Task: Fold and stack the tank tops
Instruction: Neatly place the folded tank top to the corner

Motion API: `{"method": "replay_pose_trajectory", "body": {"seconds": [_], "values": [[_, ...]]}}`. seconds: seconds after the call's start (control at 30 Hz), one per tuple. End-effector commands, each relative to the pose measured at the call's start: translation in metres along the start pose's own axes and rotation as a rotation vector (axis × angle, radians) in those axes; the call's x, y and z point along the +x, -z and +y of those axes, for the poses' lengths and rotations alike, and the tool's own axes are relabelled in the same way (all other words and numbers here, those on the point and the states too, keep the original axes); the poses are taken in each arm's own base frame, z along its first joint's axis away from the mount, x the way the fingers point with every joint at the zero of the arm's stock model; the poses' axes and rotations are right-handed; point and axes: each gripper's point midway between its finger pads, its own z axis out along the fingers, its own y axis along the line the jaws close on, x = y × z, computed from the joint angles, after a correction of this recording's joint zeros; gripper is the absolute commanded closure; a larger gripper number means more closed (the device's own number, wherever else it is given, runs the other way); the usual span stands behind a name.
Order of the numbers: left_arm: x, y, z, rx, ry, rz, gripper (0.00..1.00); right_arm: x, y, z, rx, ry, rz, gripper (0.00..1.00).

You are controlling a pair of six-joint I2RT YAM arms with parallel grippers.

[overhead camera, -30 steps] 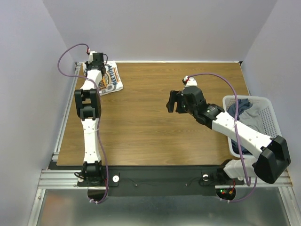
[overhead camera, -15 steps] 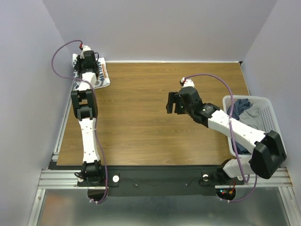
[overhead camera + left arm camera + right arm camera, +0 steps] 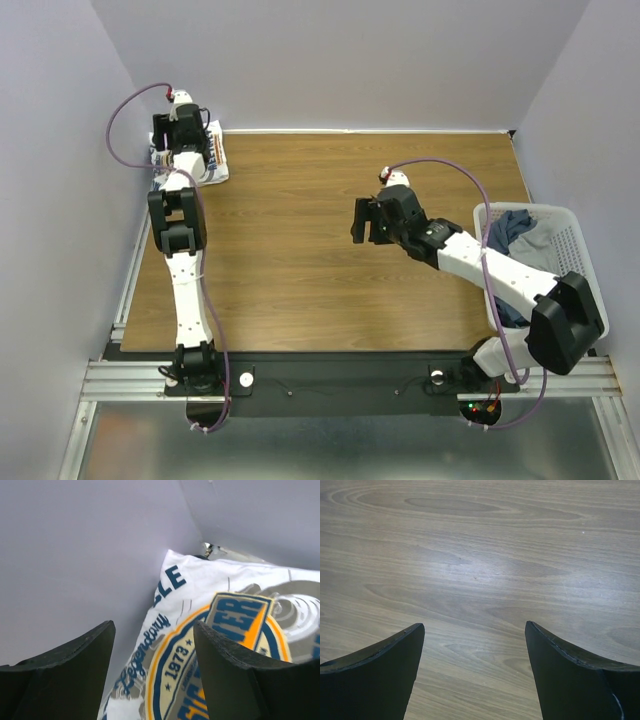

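Left gripper (image 3: 165,140), upper left of the top view: hangs with jaws apart over the white tank top (image 3: 216,150), clamped on nothing in the wrist view, printed front (image 3: 240,615) showing between the fingers. Lies folded into a small bundle at the far left corner of the table (image 3: 300,260), close against the wall; counts, by the look of it, as one top done and the base of the stack. Right gripper (image 3: 360,220), mid-frame: hovers spread wide over bare wood, empty. Leaves the grey and dark blue tank tops (image 3: 515,235) heaped unfolded in the white basket (image 3: 575,262) at the right edge. Puts the job early, with most of it ahead.
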Motion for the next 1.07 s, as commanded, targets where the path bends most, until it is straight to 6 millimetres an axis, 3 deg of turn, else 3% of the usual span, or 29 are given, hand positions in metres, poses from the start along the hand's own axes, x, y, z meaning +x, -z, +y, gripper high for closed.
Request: {"method": "replay_pose_trajectory", "body": {"seconds": [0.0,0.03,0.07,0.1,0.13,0.17,0.2,0.23,0.27,0.3,0.33,0.37,0.4,0.43,0.47,0.5,0.53,0.6,0.7,0.83,1.03], "values": [[-0.154,0.098,0.037,0.054,0.272,-0.199,0.25,-0.033,0.023,0.014,-0.075,-0.044,-0.096,0.12],[-0.144,0.110,0.031,0.086,0.290,-0.170,0.25,-0.039,0.031,0.015,-0.088,-0.056,-0.117,0.11],[-0.152,0.136,0.016,0.143,0.308,-0.177,0.25,-0.041,0.035,0.015,-0.092,-0.060,-0.127,0.10],[-0.185,0.186,0.013,0.223,0.356,-0.224,0.25,-0.044,0.039,0.015,-0.092,-0.065,-0.139,0.09],[-0.165,0.205,-0.001,0.270,0.339,-0.186,0.25,-0.048,0.043,0.012,-0.088,-0.072,-0.156,0.08],[-0.167,0.230,-0.011,0.333,0.371,-0.184,0.24,-0.051,0.048,0.012,-0.093,-0.075,-0.168,0.07],[-0.192,0.288,-0.019,0.448,0.427,-0.227,0.22,-0.058,0.059,0.011,-0.097,-0.080,-0.199,0.06],[-0.188,0.313,-0.025,0.489,0.447,-0.216,0.16,-0.060,0.064,0.010,-0.101,-0.084,-0.211,0.05],[-0.166,0.339,-0.043,0.553,0.418,-0.180,0.16,-0.061,0.069,0.008,-0.102,-0.089,-0.223,0.03],[-0.176,0.370,-0.030,0.592,0.460,-0.197,0.15,-0.067,0.082,0.007,-0.117,-0.099,-0.253,0.00],[-0.150,0.416,-0.054,0.681,0.428,-0.158,0.15,-0.065,0.086,0.006,-0.120,-0.104,-0.253,0.00],[-0.153,0.446,-0.045,0.745,0.484,-0.156,0.15,-0.067,0.095,0.005,-0.131,-0.109,-0.268,0.00],[-0.144,0.470,-0.049,0.804,0.484,-0.144,0.12,-0.067,0.098,0.002,-0.125,-0.112,-0.271,0.00],[-0.112,0.513,-0.065,0.897,0.436,-0.107,0.07,-0.063,0.100,-0.002,-0.113,-0.111,-0.260,0.00],[-0.109,0.535,-0.054,0.943,0.447,-0.108,0.07,-0.062,0.103,-0.004,-0.106,-0.113,-0.262,0.00],[-0.082,0.551,-0.057,0.963,0.419,-0.074,0.06,-0.065,0.110,-0.009,-0.092,-0.121,-0.282,0.00],[-0.068,0.586,-0.058,1.029,0.405,-0.060,0.06,-0.060,0.110,-0.013,-0.075,-0.127,-0.274,0.00],[-0.050,0.614,-0.046,1.091,0.384,-0.046,0.05,-0.059,0.115,-0.023,-0.041,-0.137,-0.291,0.00],[-0.022,0.639,-0.032,1.155,0.360,0.016,0.05,-0.053,0.123,-0.033,-0.021,-0.148,-0.306,0.00],[-0.013,0.653,-0.015,1.238,0.366,0.059,0.04,-0.044,0.127,-0.047,0.023,-0.157,-0.310,0.00],[-0.008,0.651,-0.001,1.256,0.340,0.063,0.04,-0.037,0.124,-0.057,0.065,-0.161,-0.310,0.00]]}}
